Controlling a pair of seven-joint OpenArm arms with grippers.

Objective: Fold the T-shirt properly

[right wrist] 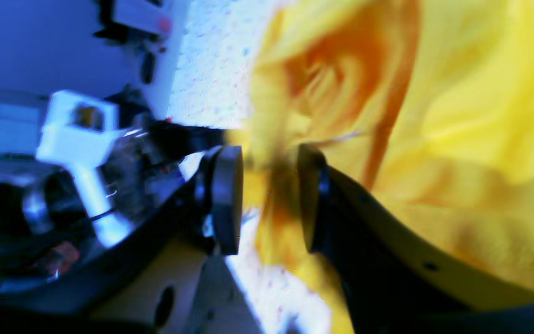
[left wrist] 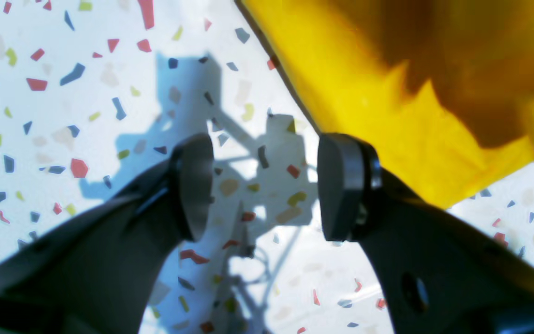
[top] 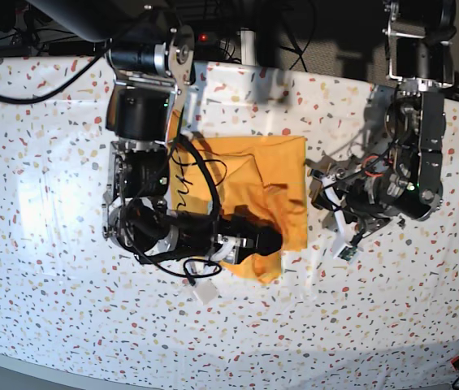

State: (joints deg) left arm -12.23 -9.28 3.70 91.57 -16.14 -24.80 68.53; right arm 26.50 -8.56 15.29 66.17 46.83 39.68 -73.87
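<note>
The orange-yellow T-shirt point(top: 249, 175) lies partly folded in the middle of the table; no lettering shows. My right gripper point(top: 276, 241) reaches over its lower right part. In the right wrist view, the right gripper point(right wrist: 269, 199) has a bunch of the blurred T-shirt point(right wrist: 457, 116) between its pads. My left gripper point(top: 318, 193) is just off the shirt's right edge. In the left wrist view, the left gripper point(left wrist: 269, 188) is open and empty above the table, with the T-shirt point(left wrist: 364, 93) beside its right finger.
The table point(top: 67, 244) has a white speckled cover. A small white part point(top: 205, 291) lies below the right arm. Cables hang around both arms. Dark equipment stands along the back edge point(top: 294, 32).
</note>
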